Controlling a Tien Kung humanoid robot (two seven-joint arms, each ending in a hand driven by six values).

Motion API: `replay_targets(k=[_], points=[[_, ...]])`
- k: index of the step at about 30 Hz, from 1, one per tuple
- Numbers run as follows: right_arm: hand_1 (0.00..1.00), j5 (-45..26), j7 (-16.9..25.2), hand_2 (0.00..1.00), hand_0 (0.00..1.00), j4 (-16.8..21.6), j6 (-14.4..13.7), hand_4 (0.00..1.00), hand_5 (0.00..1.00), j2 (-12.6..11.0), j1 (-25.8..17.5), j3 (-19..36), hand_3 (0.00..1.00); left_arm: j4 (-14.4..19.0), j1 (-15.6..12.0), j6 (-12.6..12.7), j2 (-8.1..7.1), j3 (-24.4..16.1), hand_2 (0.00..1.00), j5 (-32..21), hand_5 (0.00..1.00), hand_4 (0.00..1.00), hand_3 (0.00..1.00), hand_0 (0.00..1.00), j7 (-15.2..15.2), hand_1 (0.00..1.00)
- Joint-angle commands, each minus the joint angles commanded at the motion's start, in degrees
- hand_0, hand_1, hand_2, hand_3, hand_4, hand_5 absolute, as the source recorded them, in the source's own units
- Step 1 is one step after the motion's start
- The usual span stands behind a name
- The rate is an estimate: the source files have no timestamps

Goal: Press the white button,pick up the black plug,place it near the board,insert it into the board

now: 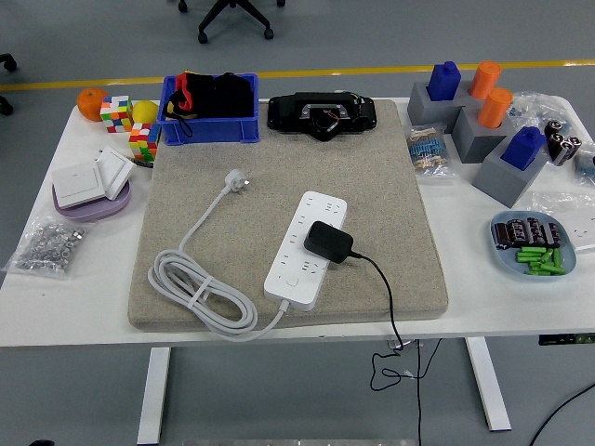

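No robot hand is seen over the white surface (56,297), so its state cannot be told; the black plug (329,242) is seated on the white power strip (307,245) beside its white button (293,276), so insertion appears done.

1. Smooth grey-blue floor (84,400), evenly lit, filling the space around and beyond the furniture.
2. Straight yellow floor line (93,82), running across the picture behind the far edge of the furniture.
3. White rectangular table (84,307) on white metal legs (153,395), near edge toward the bottom.
4. Black star-shaped wheeled base of an office chair (232,17), standing on the floor at the top.
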State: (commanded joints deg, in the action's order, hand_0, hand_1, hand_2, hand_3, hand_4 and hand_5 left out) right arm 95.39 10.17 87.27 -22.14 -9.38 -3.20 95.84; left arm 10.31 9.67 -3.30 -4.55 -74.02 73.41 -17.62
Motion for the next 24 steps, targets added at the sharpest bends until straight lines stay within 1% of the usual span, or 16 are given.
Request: replay_targets(k=[11,18,24], points=[[0.871,-0.1,-0.13,0.8,0.941,0.03,0.04,0.956,0.617,0.62,-0.59,0.73,0.806,0.0,-0.39,-0.02,0.48,-0.24,0.584,-0.1,0.273,0.662,0.682,0.708,-0.02,0.666],[0.87,-0.64,-0.19,0.798,0.939,-0.84,0.08,0.952,0.614,1.12,-0.45,0.37,0.805,0.0,-0.15,0.09,-0.01,-1.23,0.584,0.43,0.273,0.663,0.681,0.708,-0.07,0.666],[0.867,-0.1,-0.82,0.797,0.936,-0.47,0.45,0.949,0.614,0.88,0.68,-0.55,0.805,0.0,-0.21,0.13,-0.25,-1.76,0.584,0.85,0.273,0.663,0.679,0.708,-0.35,0.666]])
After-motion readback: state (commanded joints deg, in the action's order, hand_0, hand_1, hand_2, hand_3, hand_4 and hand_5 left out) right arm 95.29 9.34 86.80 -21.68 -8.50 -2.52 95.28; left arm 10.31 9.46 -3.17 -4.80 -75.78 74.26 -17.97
